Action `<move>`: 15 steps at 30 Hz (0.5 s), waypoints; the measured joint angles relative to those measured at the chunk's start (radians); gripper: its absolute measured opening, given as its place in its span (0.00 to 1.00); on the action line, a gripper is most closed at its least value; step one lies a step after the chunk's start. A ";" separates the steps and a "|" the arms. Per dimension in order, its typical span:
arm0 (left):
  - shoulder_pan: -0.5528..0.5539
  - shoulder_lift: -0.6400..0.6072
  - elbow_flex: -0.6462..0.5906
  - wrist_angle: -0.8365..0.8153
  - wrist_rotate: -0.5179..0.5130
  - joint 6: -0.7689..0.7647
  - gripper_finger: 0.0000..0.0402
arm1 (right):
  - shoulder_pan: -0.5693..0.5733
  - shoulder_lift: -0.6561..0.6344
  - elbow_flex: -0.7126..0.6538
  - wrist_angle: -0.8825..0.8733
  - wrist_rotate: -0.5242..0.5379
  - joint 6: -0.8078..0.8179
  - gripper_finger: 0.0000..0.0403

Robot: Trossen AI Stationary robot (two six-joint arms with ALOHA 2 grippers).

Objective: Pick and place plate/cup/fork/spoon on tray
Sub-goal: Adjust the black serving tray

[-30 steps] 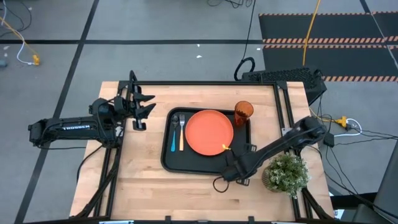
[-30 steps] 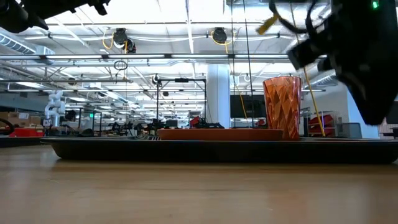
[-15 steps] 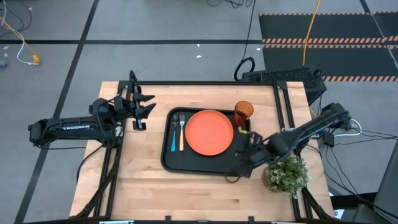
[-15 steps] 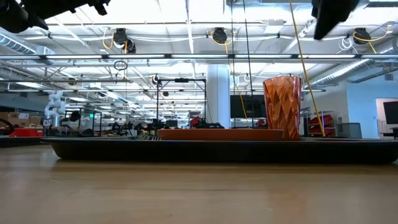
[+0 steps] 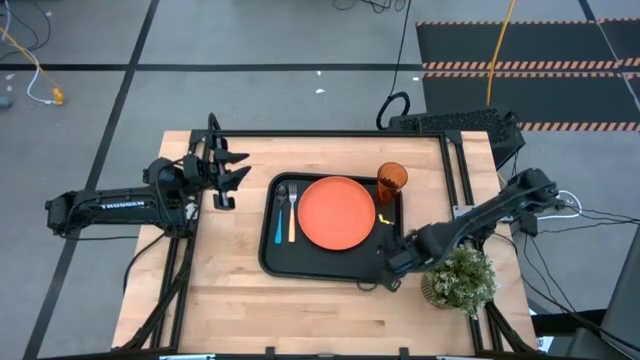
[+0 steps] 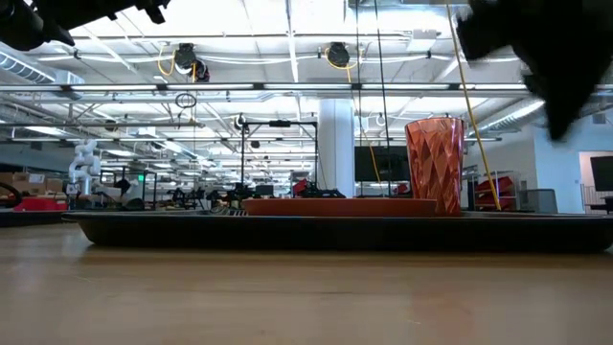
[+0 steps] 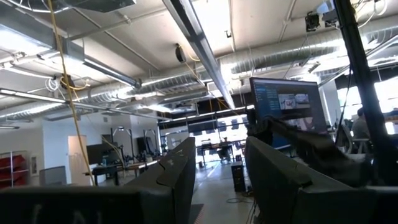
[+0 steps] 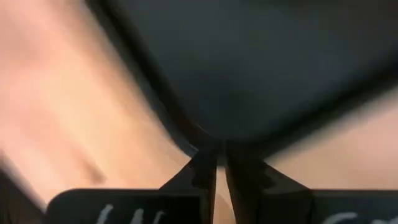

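- The tray point(image 5: 268, 258) lay at the centre of the high view, on the wooden surface point(image 5: 300, 310).
- The plate point(image 5: 337, 212) sat flat in the middle of the tray, filling most of its width.
- The cup point(image 5: 391, 181) stood upright in the tray's upper right corner, just beside the plate's rim; in the low view the cup point(image 6: 435, 163) rose at the right end of the plate point(image 6: 335, 204), with the tray's rim point(image 6: 192, 230) a dark band across the frame.
- The fork point(image 5: 292, 212) and the spoon point(image 5: 279, 214) lay side by side in the left part of the tray, parallel to its short side, the spoon to the left of the fork, both just left of the plate.
- The right claw point(image 5: 392, 266) was at the tray's lower right corner in the high view, low over its rim; in its own wrist view the right claw point(image 8: 219, 163) had its fingers pressed nearly together, holding nothing, with the tray's rounded corner point(image 8: 261, 74) just ahead.
- The left claw point(image 5: 228, 170) waited in the upper left part of the surface, well apart from the tray, its fingers point(image 7: 174, 177) spread and empty.
- A potted plant point(image 5: 460, 280) stood at the lower right of the surface, near the right arm.
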 joint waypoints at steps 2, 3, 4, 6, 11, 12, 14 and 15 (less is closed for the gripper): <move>0.000 0.000 0.000 -0.001 0.000 -0.004 0.36 | -0.009 0.014 -0.071 -0.021 -0.081 0.128 0.06; 0.000 0.000 0.000 -0.001 0.000 -0.004 0.36 | -0.012 0.015 -0.106 -0.030 -0.114 0.182 0.06; 0.000 0.000 0.000 -0.001 0.000 -0.004 0.36 | -0.015 0.014 -0.136 -0.033 -0.141 0.215 0.07; 0.000 0.000 0.000 -0.001 0.000 -0.004 0.36 | -0.017 0.001 -0.179 -0.032 -0.160 0.247 0.09; 0.000 0.000 0.000 -0.005 0.000 0.007 0.36 | -0.015 -0.061 -0.204 -0.026 -0.109 0.277 0.17; 0.000 0.000 0.000 -0.005 0.000 0.011 0.36 | -0.016 -0.077 -0.204 -0.023 -0.079 0.285 0.19; 0.000 0.000 0.000 -0.005 0.000 0.014 0.36 | -0.016 -0.113 -0.204 -0.027 -0.023 0.300 0.23; 0.000 0.000 0.000 -0.005 0.000 0.014 0.36 | -0.016 -0.129 -0.204 -0.030 0.003 0.311 0.25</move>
